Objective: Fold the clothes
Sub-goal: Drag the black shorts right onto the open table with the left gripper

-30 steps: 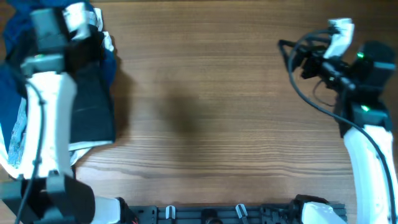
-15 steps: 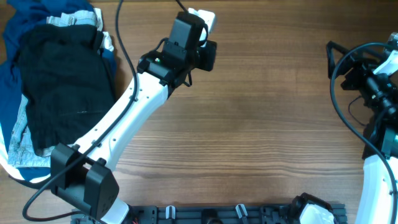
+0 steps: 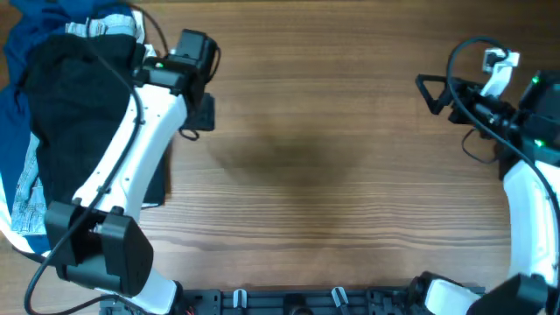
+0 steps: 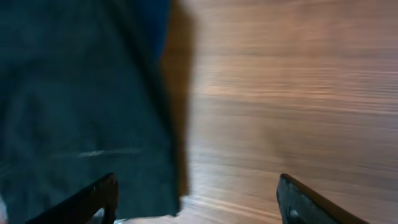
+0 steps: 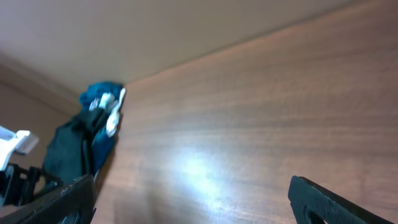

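Observation:
The clothes, black shorts (image 3: 70, 114), lie on top of a pile at the table's left edge. In the left wrist view their dark fabric (image 4: 81, 93) fills the left half, ending in a straight edge on the wood. My left gripper (image 3: 198, 109) hovers just right of that edge, open (image 4: 198, 208), with nothing between its fingers (image 4: 96, 199). One finger is over the fabric, the other over bare wood. My right gripper (image 3: 433, 90) stands open at the far right, well away, empty (image 5: 193, 205). It sees the pile (image 5: 71, 146) in the distance.
A dark blue garment (image 3: 16, 83) and light-blue jeans (image 3: 26, 197) lie under and around the shorts, at the left edge. The wooden table (image 3: 332, 175) stretches between the two arms. A black rail (image 3: 289, 299) runs along the front edge.
My left gripper was shut and has opened wide. Its arm swung out over the middle of the table and has come back left to the shorts' right edge. The right arm shifted slightly.

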`<state>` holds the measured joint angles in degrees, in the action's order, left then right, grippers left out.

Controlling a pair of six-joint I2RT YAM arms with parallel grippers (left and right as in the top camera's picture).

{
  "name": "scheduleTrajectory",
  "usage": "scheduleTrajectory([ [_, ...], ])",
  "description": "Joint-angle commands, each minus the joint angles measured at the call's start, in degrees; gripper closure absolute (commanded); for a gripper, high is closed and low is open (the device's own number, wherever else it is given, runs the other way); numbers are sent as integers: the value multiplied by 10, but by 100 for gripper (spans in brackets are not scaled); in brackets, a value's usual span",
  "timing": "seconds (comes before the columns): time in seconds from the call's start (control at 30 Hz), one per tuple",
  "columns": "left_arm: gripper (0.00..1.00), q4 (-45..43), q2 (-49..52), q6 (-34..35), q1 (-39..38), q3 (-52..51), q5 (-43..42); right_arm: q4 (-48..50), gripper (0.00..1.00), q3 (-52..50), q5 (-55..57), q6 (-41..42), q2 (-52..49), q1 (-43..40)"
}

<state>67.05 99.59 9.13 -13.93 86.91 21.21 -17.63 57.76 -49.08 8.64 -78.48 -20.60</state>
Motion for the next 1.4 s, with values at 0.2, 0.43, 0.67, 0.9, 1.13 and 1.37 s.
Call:
scheduleTrajectory([
  [0.2, 20, -13, 82, -73, 58, -33, 57, 9, 0, 10, -57, -42, -31, 9],
  [0.43, 20, -40, 174, -17, 61, -35, 137, 7, 0, 10, -57, -57, -31, 9],
  [0.67, 23, -66, 181, 1, 76, -35, 158, 4, 0, 10, -56, -57, -31, 9],
  [0.9, 28, -72, 221, 1, 76, -35, 157, 0, 0, 10, -56, -57, -31, 9],
  [1.13, 64, -28, 228, 4, 76, -35, 158, 0, 0, 10, -56, -57, -31, 9],
  [1.37, 96, 57, 224, 71, 71, -8, 158, 1, 0, 10, -56, -56, -31, 9],
])
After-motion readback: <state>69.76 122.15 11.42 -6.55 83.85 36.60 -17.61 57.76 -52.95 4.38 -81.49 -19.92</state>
